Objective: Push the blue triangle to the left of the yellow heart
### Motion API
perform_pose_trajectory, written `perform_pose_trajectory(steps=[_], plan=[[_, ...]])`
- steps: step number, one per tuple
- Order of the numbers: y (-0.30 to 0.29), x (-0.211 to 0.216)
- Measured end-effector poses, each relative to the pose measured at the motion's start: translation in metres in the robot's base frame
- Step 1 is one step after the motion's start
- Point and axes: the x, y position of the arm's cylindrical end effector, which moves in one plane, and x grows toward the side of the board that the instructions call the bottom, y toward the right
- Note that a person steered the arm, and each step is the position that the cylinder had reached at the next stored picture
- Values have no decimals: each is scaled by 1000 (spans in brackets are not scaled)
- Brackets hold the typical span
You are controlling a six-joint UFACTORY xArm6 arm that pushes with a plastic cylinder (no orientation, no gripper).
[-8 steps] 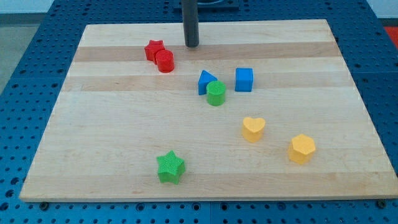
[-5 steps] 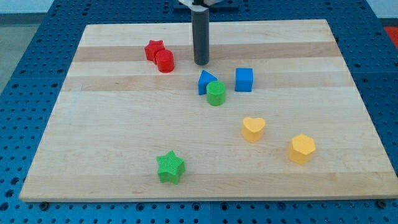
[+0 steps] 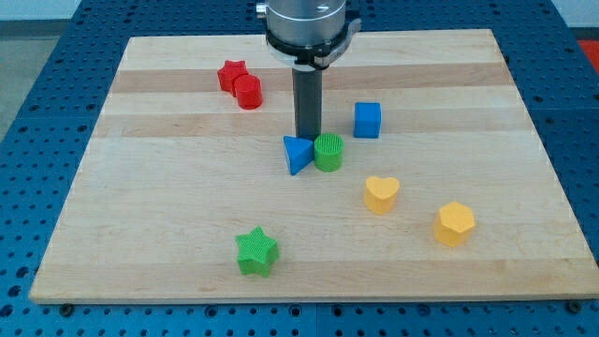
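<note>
No jaws on this rig, so my tip [image 3: 308, 137] is moving, touching the top side of the blue triangle [image 3: 297, 153], which is wedged against the green cylinder [image 3: 328, 152], up-left of the yellow heart [image 3: 381, 194], probably for shoving it down the tabletop [image 3: 168, 206].

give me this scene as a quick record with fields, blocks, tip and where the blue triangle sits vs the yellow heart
tip: my tip at the upper edge of the blue triangle, beside the green cylinder
target: yellow heart, toward the view's bottom right of the triangle
triangle vs cylinder: side by side, apparently touching
other blue: blue cube, view's right of the rod
red pair: red star and red cylinder, touching
others: yellow hexagon, green star
surface: wooden board
</note>
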Motion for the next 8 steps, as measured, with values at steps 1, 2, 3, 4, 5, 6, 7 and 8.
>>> perform_pose_trajectory(steps=[1,2,3,4,5,6,7,8], plan=[[-5,7],[-17,8],[-31,8],[-48,8],[-59,8],[-63,13],[-62,27],[-48,42]])
